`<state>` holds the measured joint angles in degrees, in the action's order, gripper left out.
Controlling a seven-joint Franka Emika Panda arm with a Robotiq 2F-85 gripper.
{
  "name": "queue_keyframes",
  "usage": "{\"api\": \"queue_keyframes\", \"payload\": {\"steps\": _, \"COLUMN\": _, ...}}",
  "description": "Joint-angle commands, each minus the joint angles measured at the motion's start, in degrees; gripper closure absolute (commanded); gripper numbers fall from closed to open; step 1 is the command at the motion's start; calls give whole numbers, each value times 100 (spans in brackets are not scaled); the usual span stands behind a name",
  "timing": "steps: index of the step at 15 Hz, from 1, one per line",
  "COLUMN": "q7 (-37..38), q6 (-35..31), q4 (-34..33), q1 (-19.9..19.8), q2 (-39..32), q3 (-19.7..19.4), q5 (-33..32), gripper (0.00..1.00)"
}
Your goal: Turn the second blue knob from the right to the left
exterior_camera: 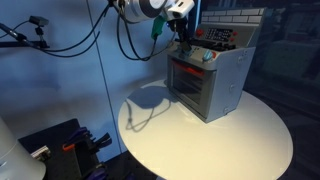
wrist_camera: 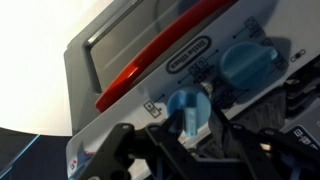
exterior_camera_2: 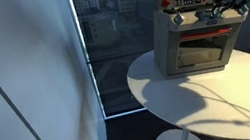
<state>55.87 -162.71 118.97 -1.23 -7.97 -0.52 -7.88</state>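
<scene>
A grey toy oven (exterior_camera: 210,85) stands on a round white table (exterior_camera: 190,145); it also shows in an exterior view (exterior_camera_2: 199,40). Its control panel carries blue knobs. In the wrist view one blue knob (wrist_camera: 190,110) with a raised ridge sits between my gripper's (wrist_camera: 188,135) black fingers, which press against both its sides. A second, larger blue knob (wrist_camera: 248,62) lies up and to the right of it. In both exterior views my gripper (exterior_camera: 183,38) (exterior_camera_2: 224,4) is at the oven's top front panel.
A red oval handle strip (wrist_camera: 160,60) crosses the oven front in the wrist view. A red knob (exterior_camera_2: 166,2) sits at the panel's end. Black cables (exterior_camera: 130,35) hang from the arm. A window wall stands beside the table (exterior_camera_2: 200,94).
</scene>
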Motion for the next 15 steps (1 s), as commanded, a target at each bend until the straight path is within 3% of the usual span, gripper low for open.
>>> {"api": "queue_keyframes", "payload": {"steps": 1, "q7": 238, "q6": 207, "q4": 112, "q1": 85, "q2": 307, "q3": -127, "q5": -538, "gripper": 90}}
{"api": "queue_keyframes", "payload": {"steps": 15, "q7": 73, "q6": 842, "q4": 37, "q1": 125, "q2": 488, "q3": -93, "q5": -1934, "gripper": 90}}
